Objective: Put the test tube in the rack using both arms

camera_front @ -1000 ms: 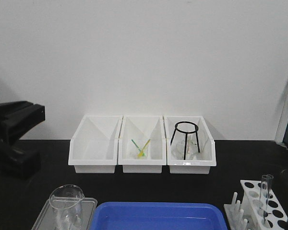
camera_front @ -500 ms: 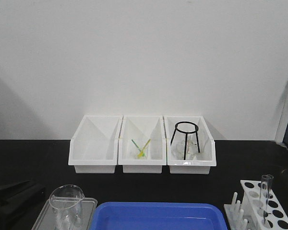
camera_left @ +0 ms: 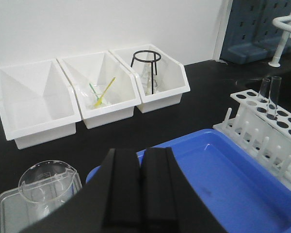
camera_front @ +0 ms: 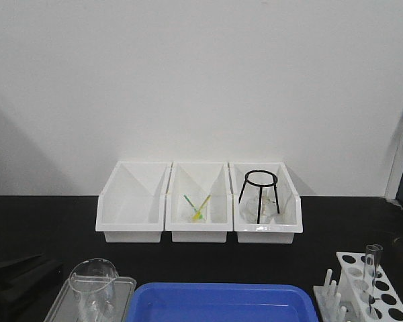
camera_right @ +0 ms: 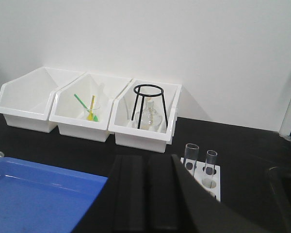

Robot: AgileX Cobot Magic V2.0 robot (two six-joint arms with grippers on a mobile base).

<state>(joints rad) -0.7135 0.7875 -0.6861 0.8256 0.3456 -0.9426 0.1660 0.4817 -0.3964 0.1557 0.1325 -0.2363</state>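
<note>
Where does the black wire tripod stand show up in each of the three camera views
Front view: the black wire tripod stands in the rightmost white bin, right of centre.
Left wrist view: the tripod is at top centre, in the same bin.
Right wrist view: the tripod is at centre, in that bin.
Shared landmark: the middle bin beside it, holding green and yellow sticks.

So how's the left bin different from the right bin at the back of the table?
The left bin looks empty, while the right bin holds a black wire tripod stand with what looks like a clear glass flask under it. The left bin sits nearer the beaker, the right bin nearer the rack. Both are white, open-fronted and about the same size.
</note>
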